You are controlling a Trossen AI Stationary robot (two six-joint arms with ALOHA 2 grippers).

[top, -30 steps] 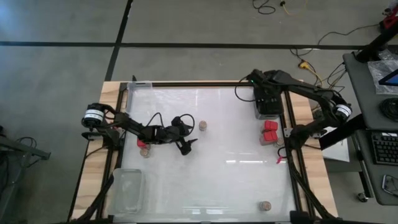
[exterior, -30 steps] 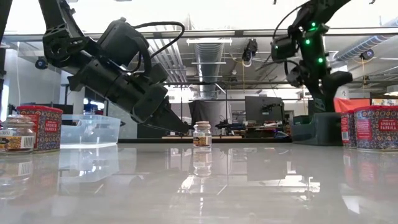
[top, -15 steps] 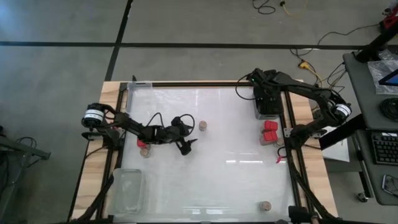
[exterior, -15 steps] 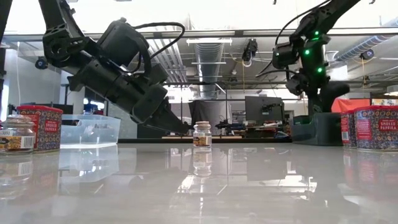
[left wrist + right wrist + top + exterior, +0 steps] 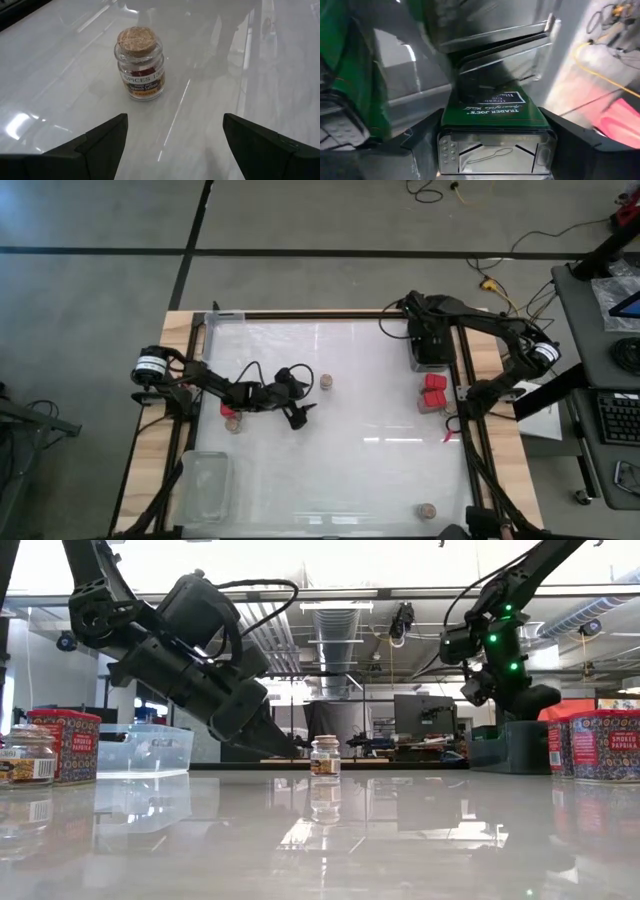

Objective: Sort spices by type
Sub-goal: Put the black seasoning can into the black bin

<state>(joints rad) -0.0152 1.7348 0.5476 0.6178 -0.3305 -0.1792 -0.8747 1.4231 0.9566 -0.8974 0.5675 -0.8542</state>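
Note:
A cork-topped spice jar (image 5: 140,62) stands upright on the table's middle (image 5: 326,382). My left gripper (image 5: 175,135) is open just short of it, on its left (image 5: 308,412), touching nothing. My right gripper (image 5: 492,125) hangs over the far right corner (image 5: 432,340), shut on a black spice tin (image 5: 492,115) with a green label and a silver lid. Below it, a dark open bin stands on the table. Red tins (image 5: 433,390) stand near the right edge. At the left, a red tin (image 5: 229,410) stands beside a jar (image 5: 235,426). One more jar (image 5: 427,510) stands at the near edge. My right gripper pinches the black tin between its two fingers (image 5: 415,150), by two opposite sides near the lid end (image 5: 547,142). The fingers slant down from above and lie along the tin. The tin is tilted with its lid toward my wrist, above the dark bin on the table.
A clear tray (image 5: 205,485) lies at the near left corner, and another clear tray (image 5: 145,748) shows at the left in the low view. The table's middle and near half are bare glossy surface (image 5: 370,470). A frame rail (image 5: 465,410) runs along the right edge.
My right gripper has sunk toward the dark bin at the far right corner, carrying its tin along.

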